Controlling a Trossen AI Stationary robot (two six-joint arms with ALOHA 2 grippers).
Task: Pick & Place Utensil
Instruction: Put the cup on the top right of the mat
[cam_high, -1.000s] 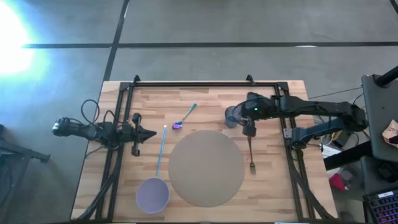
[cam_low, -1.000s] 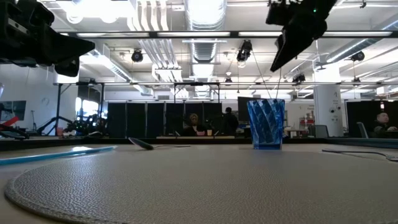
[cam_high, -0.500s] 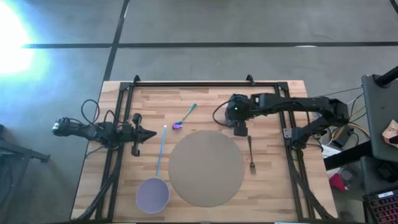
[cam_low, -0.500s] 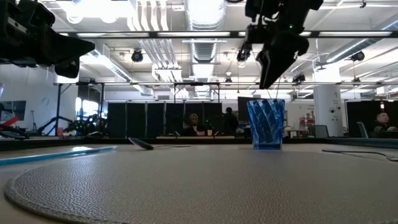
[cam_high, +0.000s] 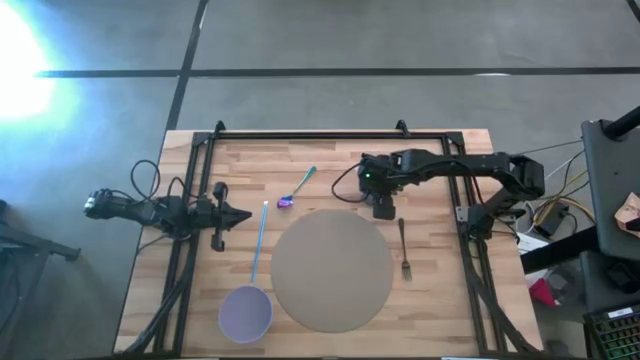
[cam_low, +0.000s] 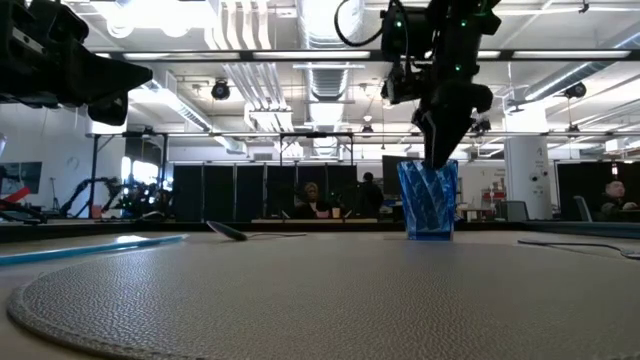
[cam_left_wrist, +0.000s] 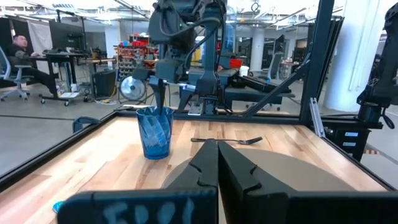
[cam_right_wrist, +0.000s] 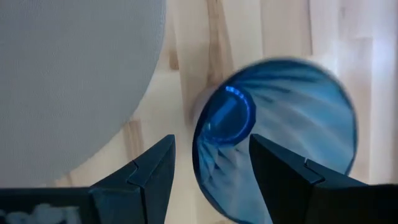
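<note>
The fork (cam_high: 404, 248) is seen lying flat on the wooden worktop (cam_high: 440, 300), just beside the right edge of the round grey mat (cam_high: 331, 268); it is thin and dark metal, its handle pointing toward the back edge and its tines toward the front. The right pincer (cam_high: 381, 208) is held above the blue ribbed cup (cam_low: 428, 200), its fingers (cam_right_wrist: 155, 174) spread apart and gripping nothing; the cup's open mouth is seen directly below it. The left pincer (cam_high: 240, 215) is parked at the left side of the worktop, clenched and empty. A small spoon (cam_high: 297, 188) with a purple bowl is lying behind the mat's back-left edge, and a long-handled lilac ladle (cam_high: 250, 290) is lying left of the mat.
</note>
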